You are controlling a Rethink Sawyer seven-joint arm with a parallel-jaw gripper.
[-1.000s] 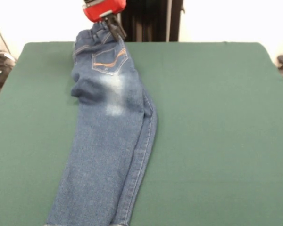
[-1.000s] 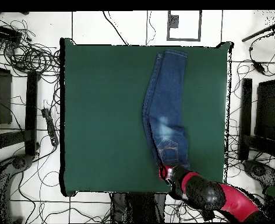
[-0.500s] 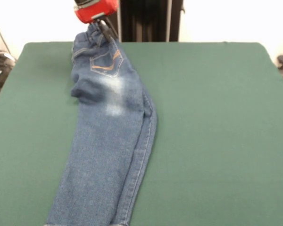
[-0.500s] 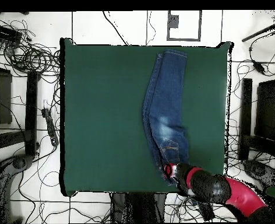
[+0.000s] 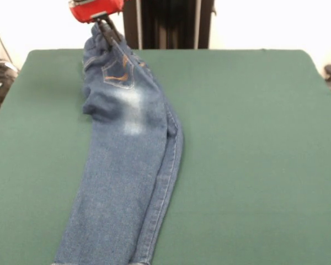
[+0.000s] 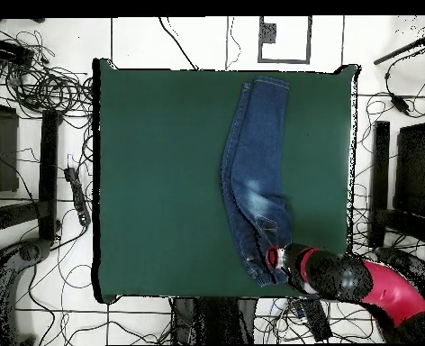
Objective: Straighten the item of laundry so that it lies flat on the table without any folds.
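Here I have the claw [image 5: 107, 34] pinched on the jeans' [image 5: 127, 165] waistband, upper left, to tug folds off the bench [image 5: 254, 154].

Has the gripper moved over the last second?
Yes. In the front view the gripper has shifted left along the table's far edge, dragging the jeans' waistband with it.

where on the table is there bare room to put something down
In the front view, the whole stretch of the table right of the jeans is bare out to its edge. A narrower bare strip runs between the jeans and the left edge. It is crowded only at the far end, where the end effector is shut on the waistband.
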